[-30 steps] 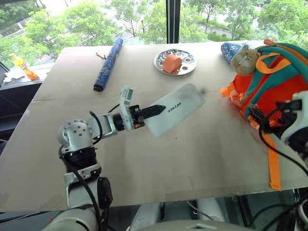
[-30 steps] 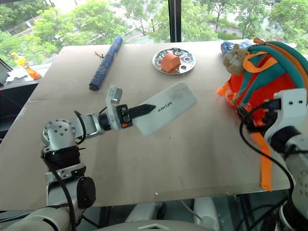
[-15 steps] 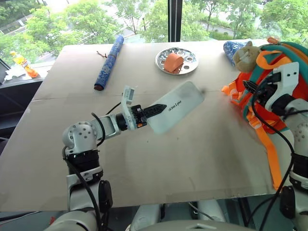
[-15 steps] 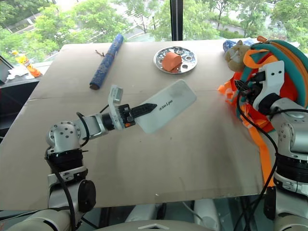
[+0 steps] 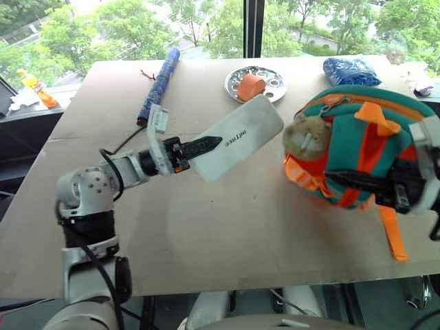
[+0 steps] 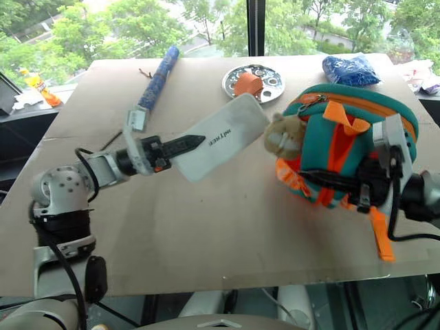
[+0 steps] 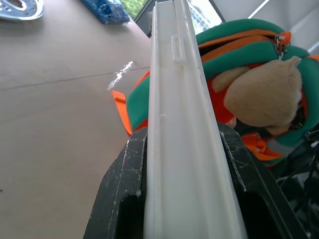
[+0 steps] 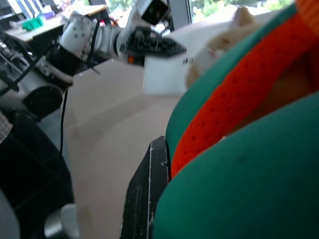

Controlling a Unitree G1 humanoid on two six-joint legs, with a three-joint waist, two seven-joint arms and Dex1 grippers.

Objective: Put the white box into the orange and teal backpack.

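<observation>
We've got the white box (image 5: 237,136) clamped in our left gripper (image 5: 199,146), black fingers (image 7: 122,191) pinching its near end, the box held off the table (image 5: 206,234) and slanting toward the upper middle of the frame, its far corner just beside the round metal plate (image 5: 265,81). Over on the right, our right gripper (image 6: 330,182) is closed on the orange and teal backpack (image 5: 357,148), fingers clamped on its teal padding, the bag sitting at the right centre of the frame. Its tan plush animal (image 5: 306,137) faces the box's far end, just beside it, and a blue pouch (image 5: 350,69) lies behind the bag at the upper right.
</observation>
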